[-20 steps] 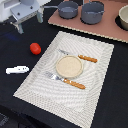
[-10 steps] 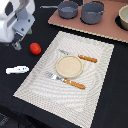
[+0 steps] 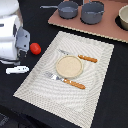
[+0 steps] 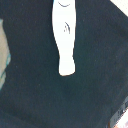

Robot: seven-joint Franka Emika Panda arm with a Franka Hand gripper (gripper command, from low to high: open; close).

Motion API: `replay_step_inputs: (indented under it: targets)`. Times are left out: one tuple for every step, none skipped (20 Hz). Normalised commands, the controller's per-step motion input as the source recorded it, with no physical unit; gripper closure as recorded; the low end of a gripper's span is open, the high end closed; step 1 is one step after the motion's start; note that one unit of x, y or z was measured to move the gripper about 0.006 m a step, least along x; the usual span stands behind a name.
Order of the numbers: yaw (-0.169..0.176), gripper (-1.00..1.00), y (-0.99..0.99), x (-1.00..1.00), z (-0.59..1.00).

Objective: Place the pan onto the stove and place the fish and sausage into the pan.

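Observation:
The small blue-grey pan (image 3: 68,9) with a long thin handle sits on the pinkish-brown stove (image 3: 100,29) at the back, beside a larger grey pot (image 3: 93,12). The white fish (image 3: 17,70) lies flat on the black table at the exterior view's left, and it is a narrow strip in the middle of the wrist view (image 4: 65,35). The red sausage (image 3: 35,48) lies just behind the fish. My gripper (image 3: 14,56) hangs above the fish, close beside the sausage. Its fingers do not show clearly in either view.
A striped beige placemat (image 3: 95,85) lies in the middle with a round tan plate (image 3: 68,66), a knife (image 3: 80,57) and a fork (image 3: 67,81) with orange handles. A pale bowl (image 3: 123,17) stands on the stove's right end.
My arm has come down from the exterior view's upper left toward the fish and sausage. Nothing else has moved.

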Motion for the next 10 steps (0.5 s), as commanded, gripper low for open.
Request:
replay_step_inputs:
  targets:
    - [0.034,-1.0,-0.15,0.0,-0.44]
    - [0.03,-1.0,-0.21,0.0,-0.44]
    - [0.028,-1.0,-0.21,0.0,-0.46]
    - [0.025,-1.0,-0.21,0.0,-0.45]
    - [0.023,-1.0,-0.19,0.0,-0.46]
    - [0.018,-1.0,-0.17,0.02,-0.44]
    - [0.017,-1.0,-0.17,0.04,-0.45]
    - [0.015,-1.0,-0.16,0.03,-0.44]
    - [0.013,-1.0,-0.2,0.0,-0.47]
    - [0.009,-1.0,-0.21,0.0,-0.46]
